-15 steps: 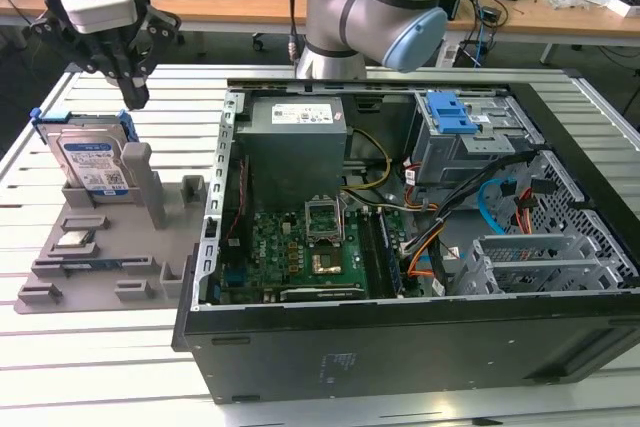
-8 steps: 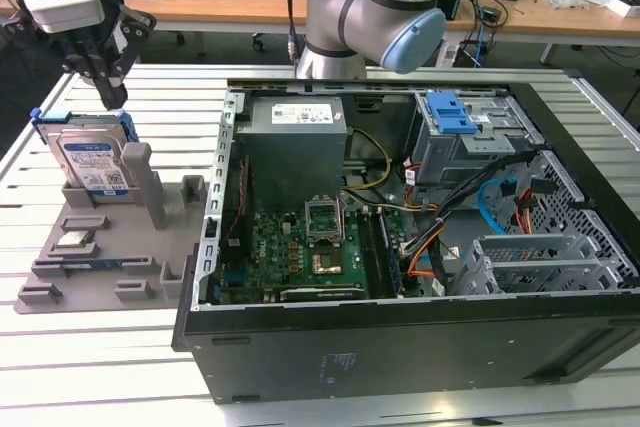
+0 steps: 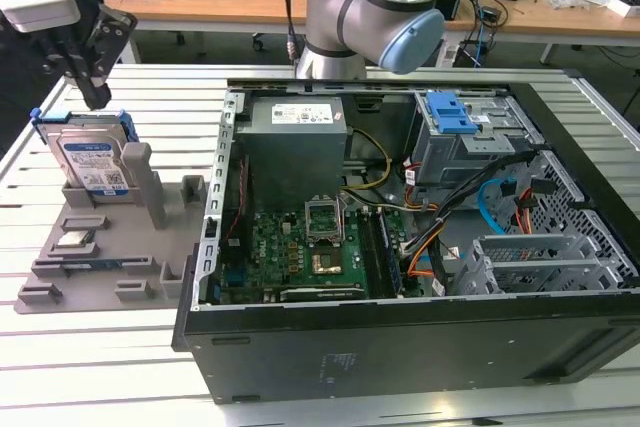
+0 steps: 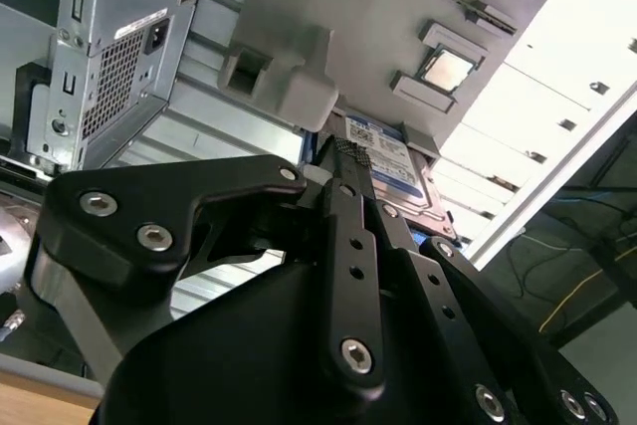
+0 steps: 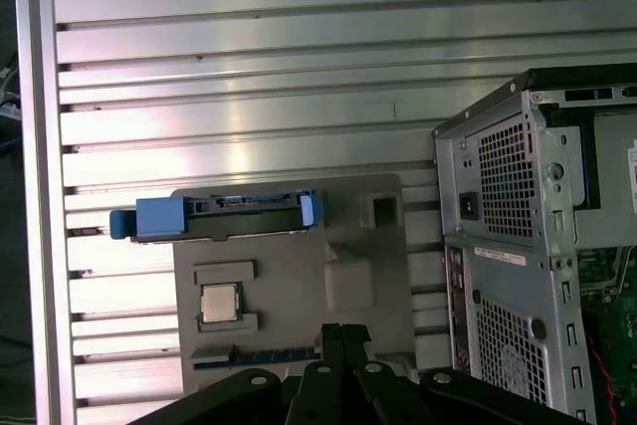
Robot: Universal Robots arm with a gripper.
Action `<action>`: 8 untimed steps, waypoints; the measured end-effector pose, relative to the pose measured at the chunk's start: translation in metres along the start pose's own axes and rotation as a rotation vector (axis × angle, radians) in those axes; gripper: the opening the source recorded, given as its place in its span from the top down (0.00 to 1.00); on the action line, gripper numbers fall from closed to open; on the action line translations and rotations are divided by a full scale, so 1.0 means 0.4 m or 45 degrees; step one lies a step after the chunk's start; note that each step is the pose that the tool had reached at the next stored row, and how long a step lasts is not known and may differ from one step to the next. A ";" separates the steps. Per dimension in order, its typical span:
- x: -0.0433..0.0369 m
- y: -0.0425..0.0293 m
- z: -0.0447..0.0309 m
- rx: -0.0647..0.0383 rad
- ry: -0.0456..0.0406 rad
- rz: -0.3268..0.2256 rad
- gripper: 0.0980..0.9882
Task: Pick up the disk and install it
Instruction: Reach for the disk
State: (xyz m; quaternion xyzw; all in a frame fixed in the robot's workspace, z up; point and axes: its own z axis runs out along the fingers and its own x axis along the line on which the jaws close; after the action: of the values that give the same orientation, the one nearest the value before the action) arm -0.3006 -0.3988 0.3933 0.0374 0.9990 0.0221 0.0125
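1. Upright on edge in a slot of a grey plastic fixture tray (image 3: 100, 292), at the exterior view's upper left: flat silver metal hard drive (image 3: 88, 159) with blue-and-white label, framed by a blue plastic bracket.
2. Face-on with label and barcode in the exterior view; edge-on from above in the first wrist view (image 5: 219, 216), blue bracket ends jutting past both sides.
3. Close above the drive's top edge: black two-finger gripper (image 3: 96, 97), jaws together, clamped on nothing; contact with the drive impossible to tell.
4. Around the tray, bare slatted aluminium table (image 3: 110, 377); just beside it toward the exterior view's right, open black computer case (image 3: 400, 347).
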 end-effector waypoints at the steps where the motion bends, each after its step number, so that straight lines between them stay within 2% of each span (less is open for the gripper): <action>1: 0.005 0.000 0.000 0.000 0.000 0.000 0.99; 8: 0.044 -0.003 -0.001 0.000 0.000 0.000 0.99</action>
State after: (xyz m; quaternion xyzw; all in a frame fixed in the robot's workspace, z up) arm -0.3183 -0.3989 0.3933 0.0374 0.9990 0.0221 0.0125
